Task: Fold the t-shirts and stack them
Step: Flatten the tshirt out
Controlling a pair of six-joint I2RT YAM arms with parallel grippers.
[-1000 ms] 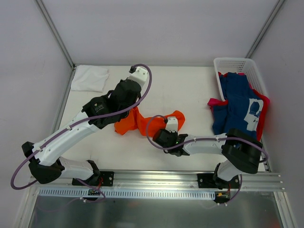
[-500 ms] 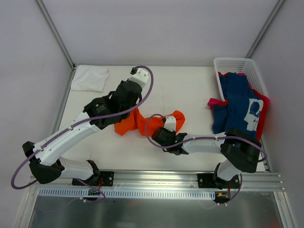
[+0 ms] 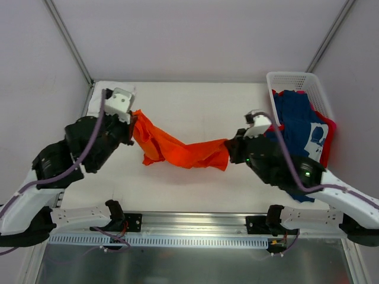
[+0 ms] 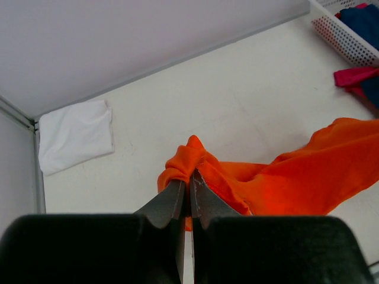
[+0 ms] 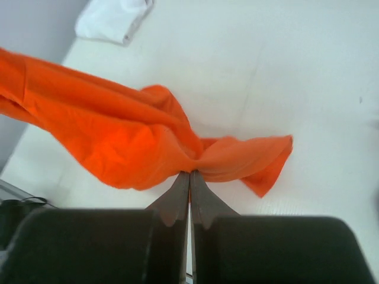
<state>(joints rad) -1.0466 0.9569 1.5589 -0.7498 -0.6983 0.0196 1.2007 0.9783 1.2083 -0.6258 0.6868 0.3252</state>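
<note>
The plain bright orange cloth t-shirt (image 3: 177,151) hangs stretched between both grippers over the middle of the white worktop (image 3: 201,100); its middle sags in loose folds, and whether they touch the surface cannot be told. The left gripper (image 4: 189,178) has its jaws pinched together on a bunched end of the cloth near the left edge; the right gripper (image 5: 189,176) is clamped on the opposite end, toward the right edge. A folded white t-shirt (image 4: 76,135) lies flat in the far left corner. A white plastic lattice basket (image 3: 296,79) stands in the far right corner; a navy t-shirt with white print (image 3: 293,118) and a pink-red t-shirt (image 3: 329,131) spill over its near rim.
</note>
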